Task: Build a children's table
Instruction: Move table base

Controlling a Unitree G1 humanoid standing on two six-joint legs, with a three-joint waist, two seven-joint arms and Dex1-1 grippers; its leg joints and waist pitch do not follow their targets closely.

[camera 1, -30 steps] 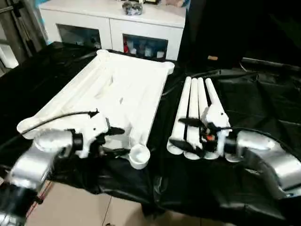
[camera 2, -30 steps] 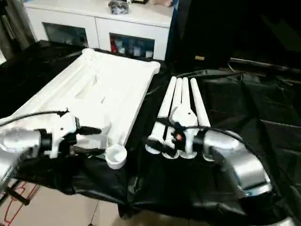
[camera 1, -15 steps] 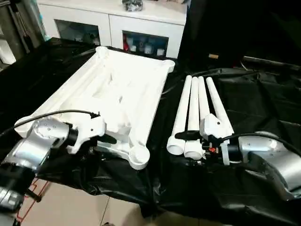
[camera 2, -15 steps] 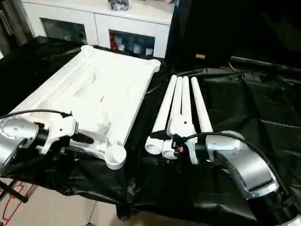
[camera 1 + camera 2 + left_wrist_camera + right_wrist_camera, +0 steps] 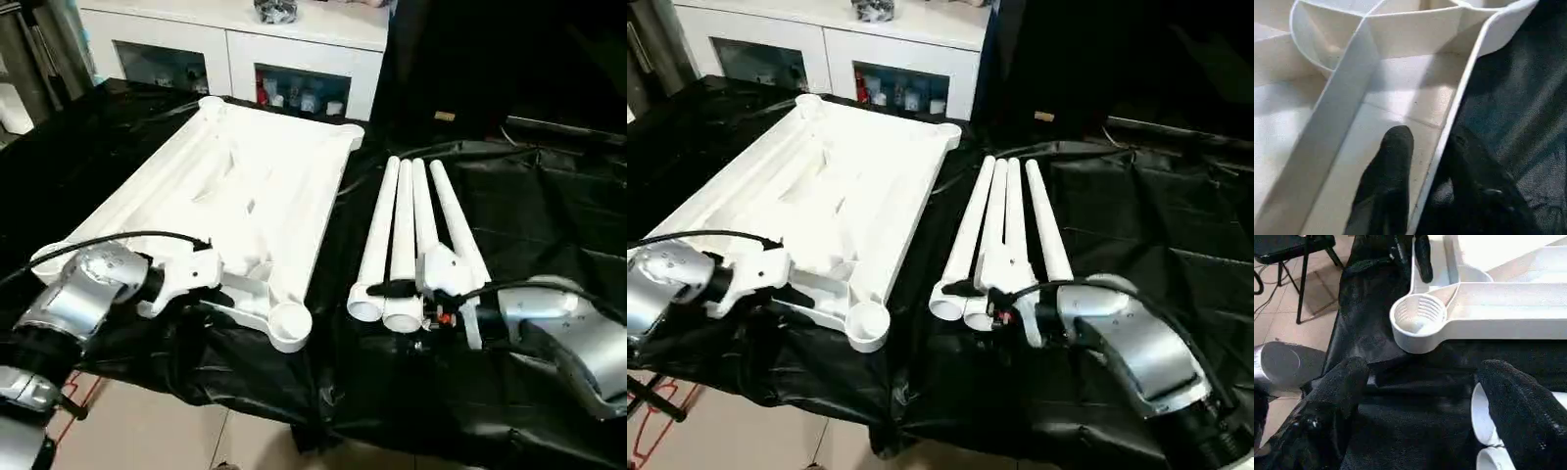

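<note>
Upside down on the black cloth (image 5: pixel 549 215), the top (image 5: pixel 245 186) has four legs (image 5: pixel 407 235) lying at its 3 o'clock. Both wrist views reveal the left gripper (image 5: pixel 1427 147) straddling the top's near rim, one finger (image 5: pixel 1396 152) inside, one outside, whether pinching I cannot tell. At 5 o'clock the right gripper (image 5: pixel 1420 391) reaches level with fingers wide apart by the legs' near ends, holding nothing.

One tabletop, four legs, two grippers.
On the single black cloth (image 5: pixel 549 215) lie one white table top (image 5: pixel 245 186), underside up, and four white tube legs (image 5: pixel 407 235) side by side. Two grippers work here, the left gripper (image 5: pixel 211 289) and the right gripper (image 5: pixel 397 313). One white cabinet (image 5: pixel 245 49) stands behind.
</note>
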